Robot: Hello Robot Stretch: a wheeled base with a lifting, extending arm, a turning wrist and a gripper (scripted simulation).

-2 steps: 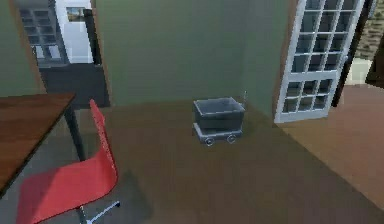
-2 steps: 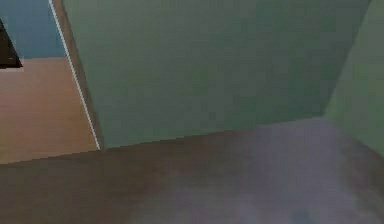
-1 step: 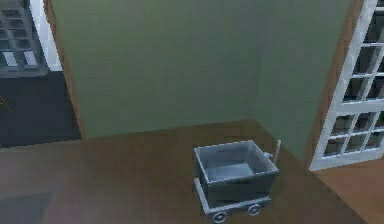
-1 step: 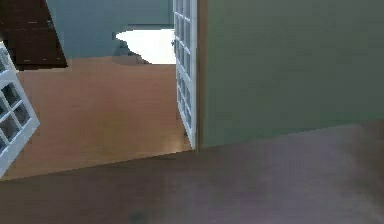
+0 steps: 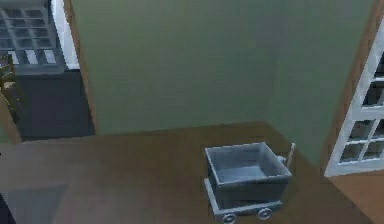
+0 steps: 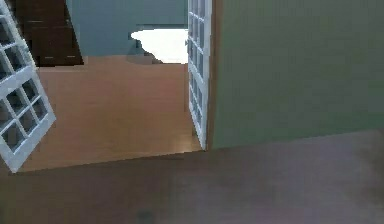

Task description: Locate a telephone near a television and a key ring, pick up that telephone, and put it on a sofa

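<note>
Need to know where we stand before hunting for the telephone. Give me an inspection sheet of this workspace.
Surface: brown wood floor, bare around the cart.
Job's things: nothing seen.
Clutter: small grey wheeled cart standing on the floor close to the green wall.
Grippers: nothing seen.
Cables: nothing seen.
Surroundings: open doorway at the forward view's left, leading into a darker room; white paned door at its right edge. In the arm side view, one door leaf and a second door leaf stand open onto a wood-floored room with dark furniture at the back.
</note>
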